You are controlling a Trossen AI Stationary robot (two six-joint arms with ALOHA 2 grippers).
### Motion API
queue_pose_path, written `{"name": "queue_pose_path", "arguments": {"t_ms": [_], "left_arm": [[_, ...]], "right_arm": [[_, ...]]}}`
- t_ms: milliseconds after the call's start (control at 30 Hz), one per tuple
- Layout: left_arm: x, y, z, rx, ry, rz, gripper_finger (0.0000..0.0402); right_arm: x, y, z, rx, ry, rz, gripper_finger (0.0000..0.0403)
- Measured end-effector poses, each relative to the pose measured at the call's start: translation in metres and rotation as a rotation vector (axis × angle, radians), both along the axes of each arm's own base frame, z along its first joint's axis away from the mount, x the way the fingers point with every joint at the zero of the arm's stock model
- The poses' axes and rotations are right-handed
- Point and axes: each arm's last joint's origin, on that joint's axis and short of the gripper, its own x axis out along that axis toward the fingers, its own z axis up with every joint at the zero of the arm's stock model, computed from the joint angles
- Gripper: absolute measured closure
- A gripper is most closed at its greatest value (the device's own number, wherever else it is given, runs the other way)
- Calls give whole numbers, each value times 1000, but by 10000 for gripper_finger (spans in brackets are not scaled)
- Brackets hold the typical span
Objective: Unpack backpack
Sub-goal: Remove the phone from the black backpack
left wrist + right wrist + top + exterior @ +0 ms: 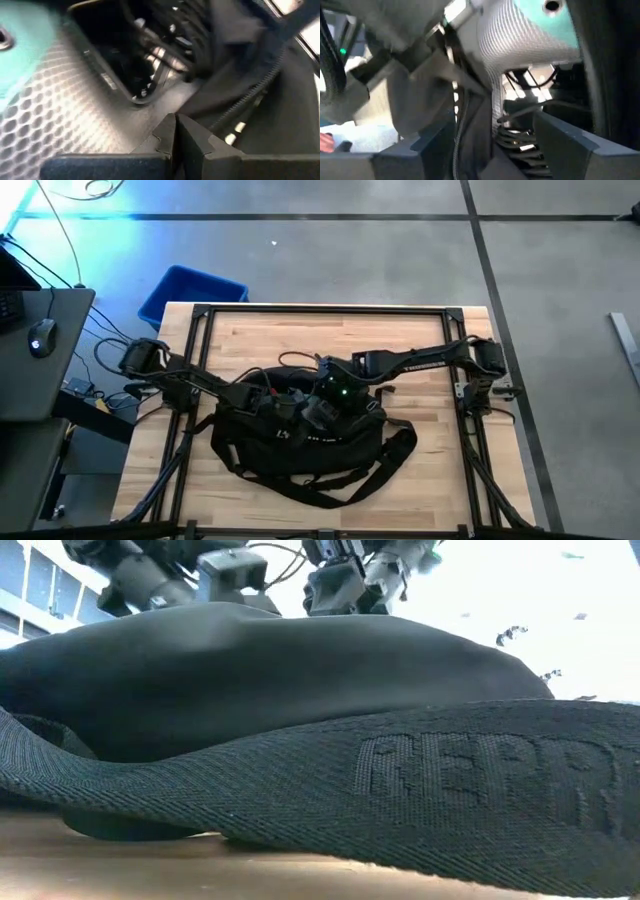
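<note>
The black backpack (300, 442) lies flat on the middle of the table, its long straps (345, 485) looped toward the near edge. One strap with raised lettering (450, 775) fills the low view's foreground. Both grippers are at the pack's far, opened top. My left gripper (268, 402) (176, 125) is shut at the opening's edge, between the grey mesh lining (60, 110) and the black zipper flap (250, 95). My right gripper (325, 408) (485, 135) is open just right of it, its fingers standing either side of a zipper edge (456, 125). A teal patch (540, 25) shows inside. My left gripper is shut on the backpack at the edge of its opening (187, 102), where the grey lining meets the black zipper flap. It pinches this between the two fingers. How many layers it holds I cannot tell. The pack's body rests on the table.
A blue bin (192, 292) stands on the floor beyond the table's far left corner. A desk with a mouse (40, 337) is to the left. The black frame rails (320, 310) run along the table's far side, with bare wood (330, 340) between them and the pack.
</note>
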Motion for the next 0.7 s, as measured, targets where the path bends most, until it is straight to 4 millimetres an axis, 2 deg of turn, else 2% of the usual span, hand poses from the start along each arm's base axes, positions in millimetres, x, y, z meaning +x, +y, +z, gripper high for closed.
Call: {"name": "queue_pose_path", "arguments": {"t_ms": [233, 333, 467, 700], "left_arm": [[0, 1, -6, -23, 36, 29, 401], [0, 1, -6, -41, 43, 47, 401], [0, 2, -6, -56, 42, 108, 401], [1, 8, -6, -71, 33, 230, 401]], "right_arm": [[-13, -36, -11, -53, 123, -6, 146], [-18, -48, -12, -17, 122, 55, 146], [-17, -54, -17, 12, 86, 129, 146], [-5, -53, -44, 91, 44, 236, 146]]}}
